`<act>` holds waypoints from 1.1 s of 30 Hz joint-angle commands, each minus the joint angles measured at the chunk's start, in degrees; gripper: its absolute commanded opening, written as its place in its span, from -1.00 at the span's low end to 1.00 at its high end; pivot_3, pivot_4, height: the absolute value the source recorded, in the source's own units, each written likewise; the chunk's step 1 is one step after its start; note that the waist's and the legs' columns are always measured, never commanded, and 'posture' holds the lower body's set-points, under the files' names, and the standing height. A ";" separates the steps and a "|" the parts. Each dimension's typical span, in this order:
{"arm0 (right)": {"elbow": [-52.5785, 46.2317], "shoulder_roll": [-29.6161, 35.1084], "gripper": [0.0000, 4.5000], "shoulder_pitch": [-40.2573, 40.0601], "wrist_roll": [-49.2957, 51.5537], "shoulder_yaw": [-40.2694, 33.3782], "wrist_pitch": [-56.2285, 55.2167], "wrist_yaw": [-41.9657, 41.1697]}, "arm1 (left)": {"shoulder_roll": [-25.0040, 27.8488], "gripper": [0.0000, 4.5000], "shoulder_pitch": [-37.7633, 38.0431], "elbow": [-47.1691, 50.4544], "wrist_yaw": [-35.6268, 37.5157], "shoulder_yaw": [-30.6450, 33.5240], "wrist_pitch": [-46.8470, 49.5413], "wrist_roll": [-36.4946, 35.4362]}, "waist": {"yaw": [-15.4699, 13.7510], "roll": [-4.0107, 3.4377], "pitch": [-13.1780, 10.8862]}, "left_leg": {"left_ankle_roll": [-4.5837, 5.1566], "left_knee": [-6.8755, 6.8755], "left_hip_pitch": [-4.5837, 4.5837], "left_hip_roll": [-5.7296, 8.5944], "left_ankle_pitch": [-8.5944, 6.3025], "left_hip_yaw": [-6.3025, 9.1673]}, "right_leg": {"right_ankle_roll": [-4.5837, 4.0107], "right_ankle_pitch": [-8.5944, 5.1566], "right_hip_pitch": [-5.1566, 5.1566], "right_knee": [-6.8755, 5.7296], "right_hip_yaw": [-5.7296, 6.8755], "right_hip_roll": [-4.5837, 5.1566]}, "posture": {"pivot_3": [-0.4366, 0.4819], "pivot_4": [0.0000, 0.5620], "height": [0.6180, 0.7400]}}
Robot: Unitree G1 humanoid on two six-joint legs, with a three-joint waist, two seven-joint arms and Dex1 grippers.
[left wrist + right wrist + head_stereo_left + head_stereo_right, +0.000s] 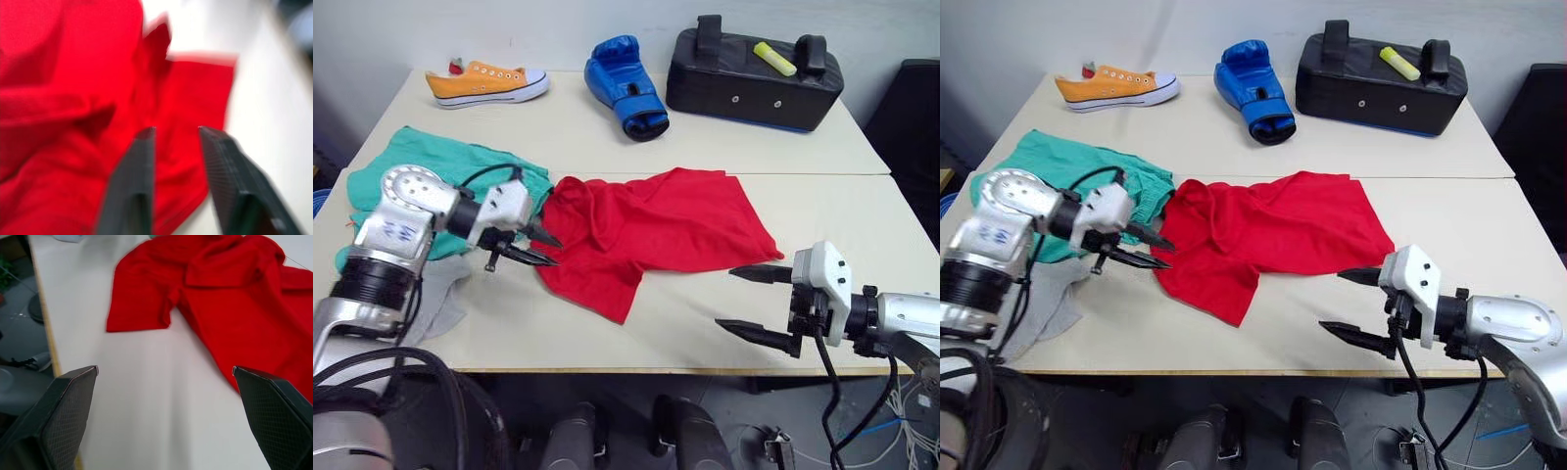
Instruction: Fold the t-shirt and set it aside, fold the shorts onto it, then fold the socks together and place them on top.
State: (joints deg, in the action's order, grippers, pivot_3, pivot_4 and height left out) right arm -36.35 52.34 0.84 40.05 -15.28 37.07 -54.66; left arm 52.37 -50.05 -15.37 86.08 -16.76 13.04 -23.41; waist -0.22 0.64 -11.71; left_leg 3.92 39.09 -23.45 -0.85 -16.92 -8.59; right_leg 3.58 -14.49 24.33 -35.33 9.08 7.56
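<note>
Right gripper [754,302]: hung at the near edge of the table [705,338], on the robot's right; its two black fingers were spread wide and held nothing, with bare tabletop between them and the near hem of the t-shirt just beyond.
Left gripper [545,251]: sat low at the left edge of the t-shirt; the jaws were parted by a narrow gap, tips pointing into the red cloth, with nothing clamped between them.
Socks [445,294]: grey knit, lying flat near the front left of the table, partly under the left arm and just beside the shorts.
T-shirt [656,230]: red, crumpled and unfolded in the middle of the table; one sleeve or corner trailed toward the near edge, and its left side touched the shorts.
Shorts [435,162]: teal-green, bunched on the left side of the table, partly covered by the left arm.
Boxing glove [626,86]: blue, on the far half of the table, behind the t-shirt.
Sneaker [487,81]: orange with a white sole, at the far left.
Strike pad [754,73]: black, at the far right, with a yellow marker-like object [774,59] resting on top.
</note>
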 commanded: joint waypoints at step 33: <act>0.65 1.32 1.00 -0.91 -2.11 0.48 0.64 5.70 | -17.53 -0.99 12.23 5.91 -17.79 -14.08 -4.17 27.76 | -1.36 -0.55 0.40 | 0.09 -0.02 0.61 -0.01 -0.38 0.26 | 0.03 0.00 -0.80 0.70 0.03 0.10 | -0.05 -0.47 1.00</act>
State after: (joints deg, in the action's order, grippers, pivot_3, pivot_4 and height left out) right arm -36.32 53.28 -0.39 39.27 -14.91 39.38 -48.54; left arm 34.17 -38.60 -5.42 69.59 -30.11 6.51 -0.02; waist -1.57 0.10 -11.31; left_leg 4.00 39.08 -22.84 -0.86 -17.30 -8.33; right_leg 3.62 -14.49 23.52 -34.63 9.12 7.65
